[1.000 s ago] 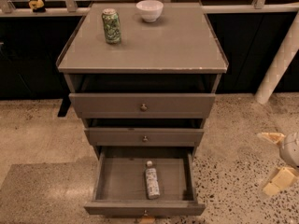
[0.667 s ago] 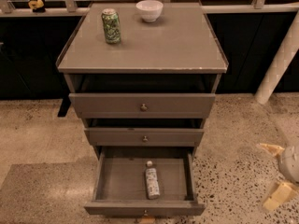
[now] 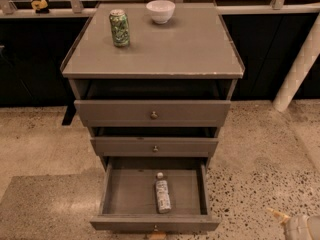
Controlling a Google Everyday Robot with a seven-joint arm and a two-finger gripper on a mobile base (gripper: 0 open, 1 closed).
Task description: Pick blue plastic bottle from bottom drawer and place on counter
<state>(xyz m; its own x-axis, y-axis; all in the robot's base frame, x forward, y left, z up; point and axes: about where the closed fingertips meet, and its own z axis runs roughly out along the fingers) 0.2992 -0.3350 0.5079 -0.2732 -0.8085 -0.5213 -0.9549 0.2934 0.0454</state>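
Note:
The blue plastic bottle point(image 3: 162, 194) lies on its side in the open bottom drawer point(image 3: 122, 194), white cap pointing to the back, a little right of the drawer's middle. The counter point(image 3: 170, 44) is the flat grey top of the cabinet. My gripper point(image 3: 289, 223) shows only at the bottom right corner of the camera view, low over the floor, to the right of the drawer and well apart from the bottle. It holds nothing that I can see.
A green patterned can point(image 3: 119, 28) stands at the counter's left and a white bowl point(image 3: 160, 11) at the back middle. The two upper drawers point(image 3: 152, 114) are slightly pulled out. A white pillar point(image 3: 300, 66) leans at the right.
My gripper has dropped lower and further toward the bottom right corner of the view. The bottle, can and bowl have not moved.

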